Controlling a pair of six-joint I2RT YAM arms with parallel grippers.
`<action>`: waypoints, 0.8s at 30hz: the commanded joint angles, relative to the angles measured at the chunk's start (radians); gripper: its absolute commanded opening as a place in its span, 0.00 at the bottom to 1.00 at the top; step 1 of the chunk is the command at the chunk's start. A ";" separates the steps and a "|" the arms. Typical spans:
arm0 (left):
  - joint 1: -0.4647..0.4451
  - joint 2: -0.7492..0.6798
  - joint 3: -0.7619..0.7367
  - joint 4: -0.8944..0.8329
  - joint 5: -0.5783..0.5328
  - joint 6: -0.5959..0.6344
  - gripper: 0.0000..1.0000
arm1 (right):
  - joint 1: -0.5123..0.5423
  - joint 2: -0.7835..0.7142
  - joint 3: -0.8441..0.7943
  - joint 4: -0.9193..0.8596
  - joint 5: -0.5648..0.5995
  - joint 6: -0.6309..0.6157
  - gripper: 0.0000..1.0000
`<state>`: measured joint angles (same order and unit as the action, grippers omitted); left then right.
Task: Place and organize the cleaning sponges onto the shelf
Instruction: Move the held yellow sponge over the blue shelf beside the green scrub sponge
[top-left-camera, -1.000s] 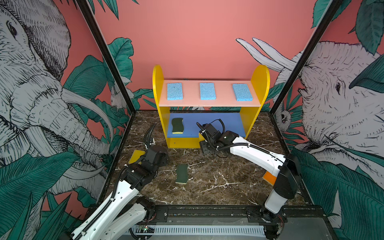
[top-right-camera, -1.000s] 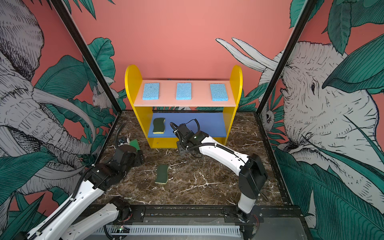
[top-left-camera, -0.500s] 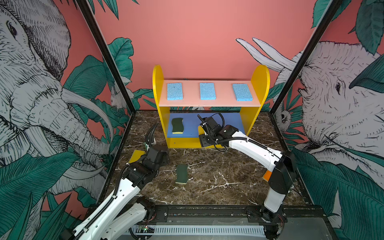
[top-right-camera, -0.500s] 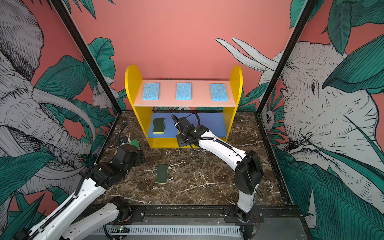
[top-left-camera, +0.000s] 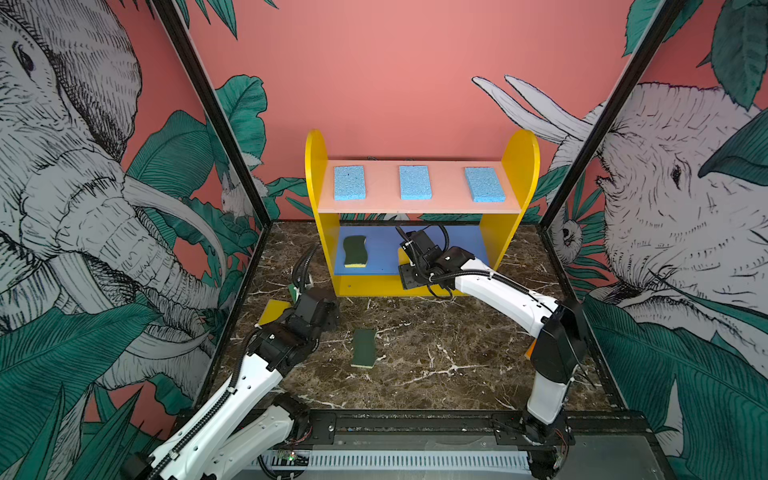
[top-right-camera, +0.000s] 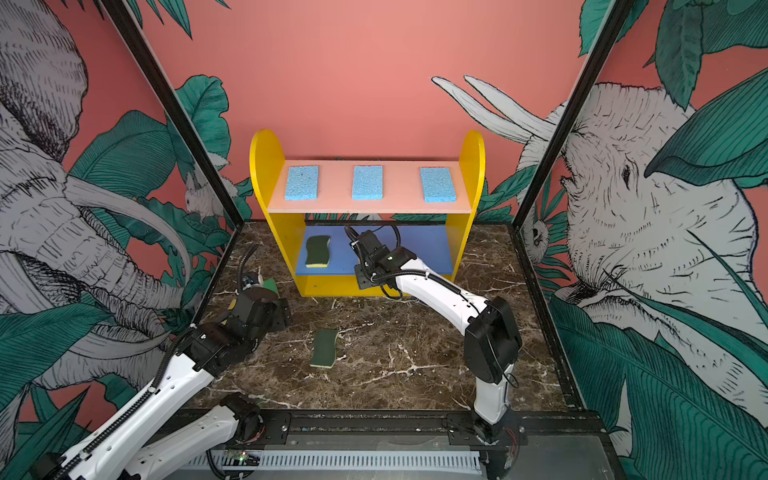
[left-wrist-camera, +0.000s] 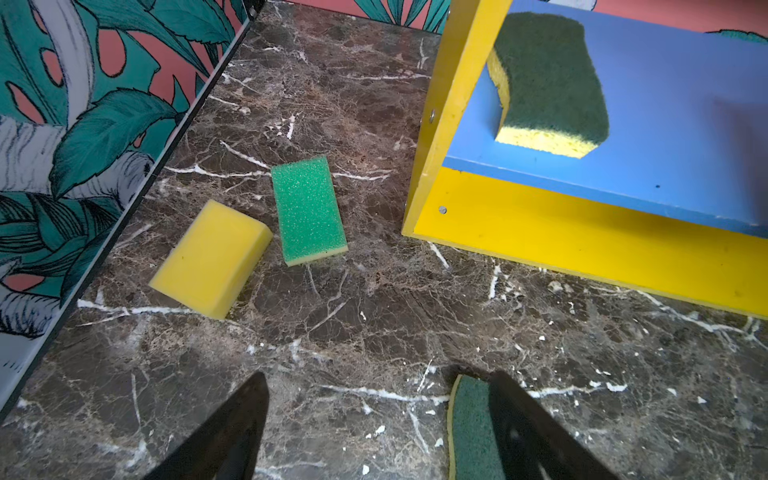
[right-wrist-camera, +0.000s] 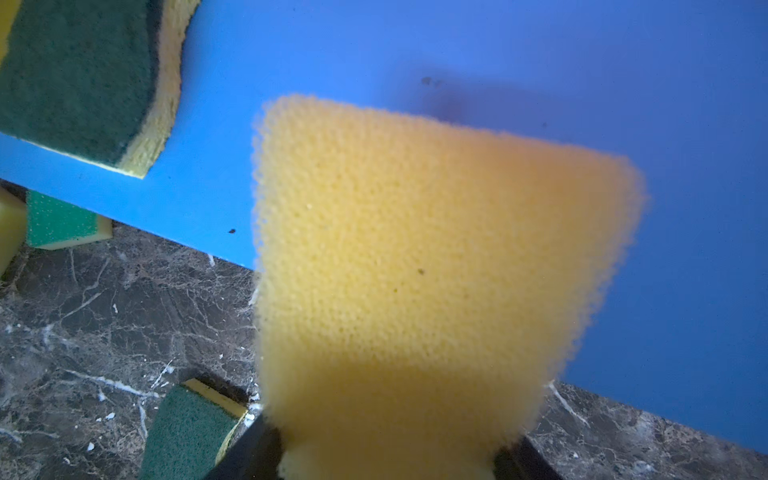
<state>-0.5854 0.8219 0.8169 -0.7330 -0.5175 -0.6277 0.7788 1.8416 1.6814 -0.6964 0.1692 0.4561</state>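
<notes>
The shelf (top-left-camera: 519, 166) (top-right-camera: 471, 166) stands at the back wall. Three light-blue sponges (top-left-camera: 414, 182) lie in a row on its pink top board. A wavy dark-green sponge (top-left-camera: 354, 250) (left-wrist-camera: 552, 79) lies at the left of the blue middle board. My right gripper (right-wrist-camera: 386, 451) is shut on a yellow sponge (right-wrist-camera: 415, 249), held over the front middle of that blue board. My left gripper (left-wrist-camera: 378, 376) is open over bare floor. A second dark-green sponge (top-left-camera: 364, 348) (left-wrist-camera: 471, 428) lies on the floor beside one finger, outside the jaws.
A yellow sponge (left-wrist-camera: 212, 257) and a bright green sponge (left-wrist-camera: 309, 210) lie on the marble floor, left of the shelf and near the left wall. A sliver of an orange sponge (top-left-camera: 529, 352) shows behind the right arm's elbow. Printed walls close in both sides.
My right gripper has carried the yellow sponge from in front of the shelf up and in over the blue board. The left arm has barely moved.
</notes>
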 joint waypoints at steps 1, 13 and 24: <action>0.001 0.003 0.005 0.004 -0.015 -0.006 0.84 | -0.012 0.019 0.045 0.007 0.027 -0.019 0.62; 0.002 0.018 -0.007 0.012 -0.014 -0.007 0.84 | -0.022 0.059 0.089 0.005 0.087 -0.044 0.63; 0.001 0.023 -0.016 0.019 -0.015 -0.011 0.84 | -0.029 0.073 0.091 0.057 0.115 -0.037 0.64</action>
<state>-0.5854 0.8452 0.8143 -0.7231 -0.5171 -0.6281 0.7532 1.9018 1.7496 -0.6743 0.2558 0.4187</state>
